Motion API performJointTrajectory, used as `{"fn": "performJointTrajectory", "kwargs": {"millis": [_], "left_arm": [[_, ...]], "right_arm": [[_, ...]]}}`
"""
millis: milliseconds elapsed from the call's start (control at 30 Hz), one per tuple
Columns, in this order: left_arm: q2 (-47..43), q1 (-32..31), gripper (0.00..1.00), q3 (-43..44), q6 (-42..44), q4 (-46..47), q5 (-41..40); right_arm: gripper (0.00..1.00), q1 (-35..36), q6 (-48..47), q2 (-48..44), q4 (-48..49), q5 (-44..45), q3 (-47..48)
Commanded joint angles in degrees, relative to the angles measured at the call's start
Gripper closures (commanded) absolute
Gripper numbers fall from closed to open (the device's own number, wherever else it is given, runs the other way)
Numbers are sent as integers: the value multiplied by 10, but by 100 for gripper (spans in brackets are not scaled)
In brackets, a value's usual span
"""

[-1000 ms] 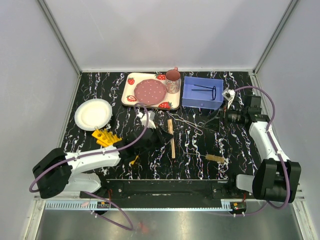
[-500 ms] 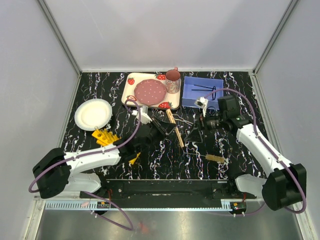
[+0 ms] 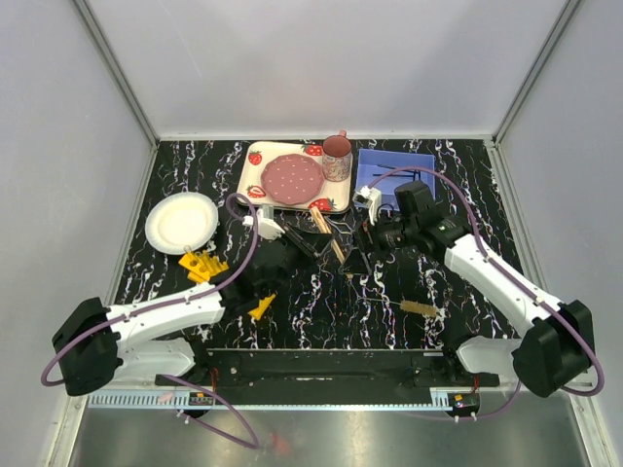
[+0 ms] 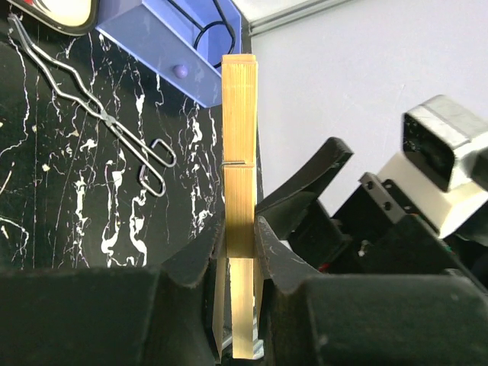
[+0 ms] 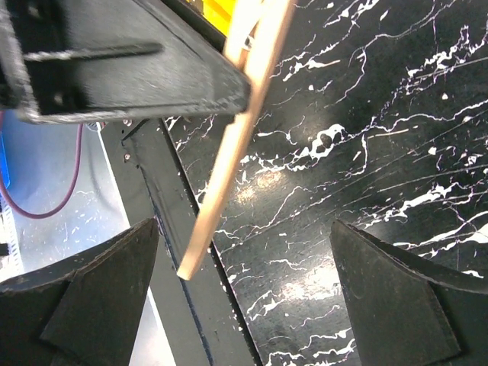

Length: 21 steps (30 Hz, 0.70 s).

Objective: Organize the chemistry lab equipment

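Observation:
My left gripper [image 4: 240, 238] is shut on the slim wooden stick [image 4: 239, 145], which juts out ahead of its jaws. In the top view it [image 3: 321, 245] holds that stick [image 3: 331, 243] above the middle of the table. My right gripper [image 3: 356, 255] stands open just to the right, facing it. In the right wrist view the stick's free end [image 5: 229, 160] hangs between the wide-apart fingers of that gripper [image 5: 244, 286], nearer the left one, touching neither. The wire tongs [image 4: 95, 110] lie on the table. The yellow rack [image 3: 204, 265] sits at the left, the tube brush [image 3: 421, 309] at the front right.
A blue bin [image 3: 389, 167] with a black wire item stands at the back right, partly behind my right arm. The strawberry-print tray [image 3: 251, 185] with pink plate and cup is at the back centre. A white plate [image 3: 182, 222] lies at the left. A small yellow piece [image 3: 261, 309] lies near my left arm.
My right arm has swung left from beside the blue bin to face the stick. My left gripper has lifted the stick higher.

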Motion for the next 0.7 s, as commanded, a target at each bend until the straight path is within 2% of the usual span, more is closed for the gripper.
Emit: {"fn": "performJointTrajectory", "kwargs": {"millis": [0, 367, 600, 667], "left_arm": [[-33, -5, 98, 2, -16, -3, -46], [-43, -24, 99, 22, -48, -74, -103], [-32, -34, 99, 44, -59, -120, -133], [-28, -38, 99, 49, -61, -121, -137]], "right_arm": [[0, 14, 31, 9, 15, 26, 35], [0, 17, 91, 41, 51, -2, 36], [1, 27, 92, 59, 54, -1, 44], [5, 31, 92, 68, 54, 2, 46]]}}
